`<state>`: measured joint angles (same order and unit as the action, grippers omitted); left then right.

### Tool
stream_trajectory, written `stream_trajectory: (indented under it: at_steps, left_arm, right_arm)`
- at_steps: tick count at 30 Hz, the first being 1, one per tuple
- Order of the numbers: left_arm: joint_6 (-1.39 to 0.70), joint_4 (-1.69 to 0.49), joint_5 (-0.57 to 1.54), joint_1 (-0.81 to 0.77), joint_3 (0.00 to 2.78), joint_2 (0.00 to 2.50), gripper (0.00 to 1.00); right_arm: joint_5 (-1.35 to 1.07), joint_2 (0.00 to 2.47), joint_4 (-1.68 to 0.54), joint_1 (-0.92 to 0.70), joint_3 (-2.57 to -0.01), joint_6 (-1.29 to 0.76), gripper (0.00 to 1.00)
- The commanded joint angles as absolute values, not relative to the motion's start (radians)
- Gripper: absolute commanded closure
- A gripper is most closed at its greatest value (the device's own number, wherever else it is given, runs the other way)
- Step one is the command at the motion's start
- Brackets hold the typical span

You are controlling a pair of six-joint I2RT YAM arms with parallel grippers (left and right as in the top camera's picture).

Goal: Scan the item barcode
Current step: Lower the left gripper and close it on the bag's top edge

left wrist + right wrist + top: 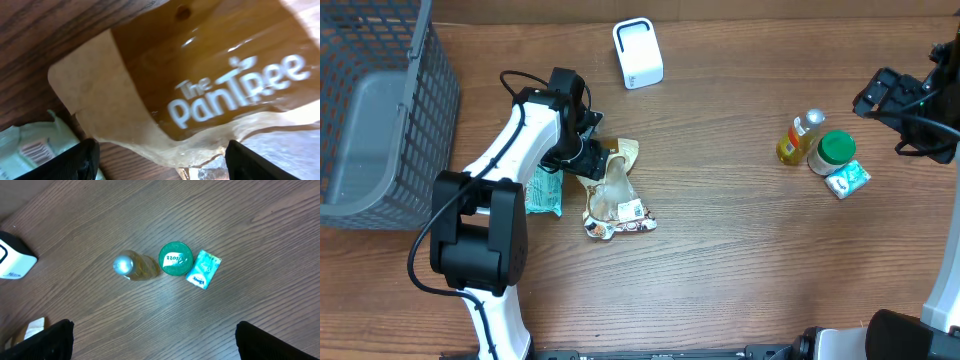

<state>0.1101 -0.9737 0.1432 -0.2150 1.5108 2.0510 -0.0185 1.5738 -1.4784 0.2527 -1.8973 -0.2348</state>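
My left gripper (160, 161) hangs wide open, empty, over the pouch (616, 192) lying apart from the scanner (638, 53), right gripper (154, 341) open and idle; closing on that glossy film, I risk it slipping out.

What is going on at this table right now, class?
The left gripper sits low over the top of a brown snack pouch lying on the table, its fingers spread to either side and not clamped. The white scanner stands further back, so no barcode is being shown to it yet. The right gripper hangs open above a bottle, a green-lidded jar and a small packet, touching none. A basket sits at the left.
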Motion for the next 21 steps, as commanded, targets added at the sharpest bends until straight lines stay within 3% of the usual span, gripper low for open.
stream_trajectory:
  at_steps: [1, 5, 14, 21]
  left_arm:
    - [0.142, -0.963, 0.177, -0.210, 1.506, 2.073, 0.18]
    - [0.142, -0.960, 0.178, -0.210, 1.506, 2.085, 0.09]
    - [0.131, -0.969, 0.273, -0.207, 1.507, 2.100, 0.01]
    - [0.130, -1.039, 0.398, -0.178, 1.554, 2.093, 0.00]
  right_arm:
    - [-0.013, 1.563, -1.476, 0.255, -1.917, -0.239, 0.00]
    - [-0.013, 1.563, -1.476, 0.255, -1.917, -0.239, 0.00]
    - [-0.013, 1.563, -1.476, 0.255, -1.917, -0.240, 0.00]
    - [-0.013, 1.563, -1.476, 0.255, -1.917, -0.239, 0.00]
